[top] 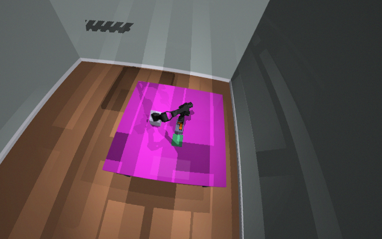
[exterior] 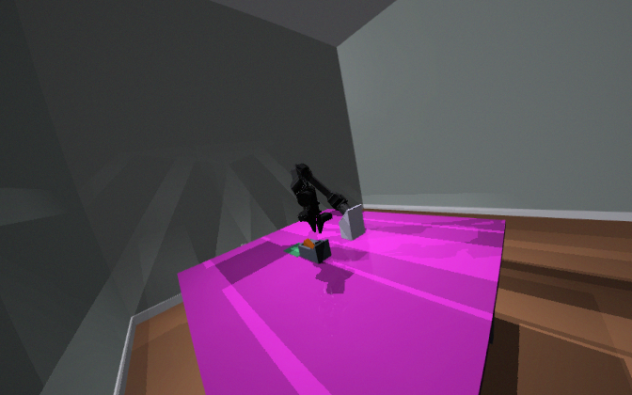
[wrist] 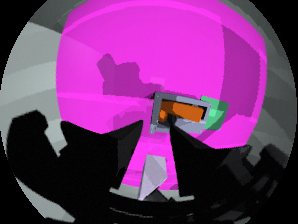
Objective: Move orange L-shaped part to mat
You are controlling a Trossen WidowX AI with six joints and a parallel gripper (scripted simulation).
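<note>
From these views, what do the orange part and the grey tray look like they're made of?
Orange part: likely hard plastic, flat matte colour, crisp edges, no grain or glint. Grey tray: plastic or painted metal, dull uniform grey; the look leaves it open.

A bright pink surface [top: 142, 159] stands on a brown wood floor [top: 57, 170] in a room with grey walls. A black robot arm [top: 177, 109] reaches out from a small grey block [top: 156, 122]. Its pincer [top: 181, 119] points down over a grey tray [top: 179, 128]. An orange part [top: 180, 124] sits in the tray. A green mat [top: 177, 140] lies just beside the tray.
</note>
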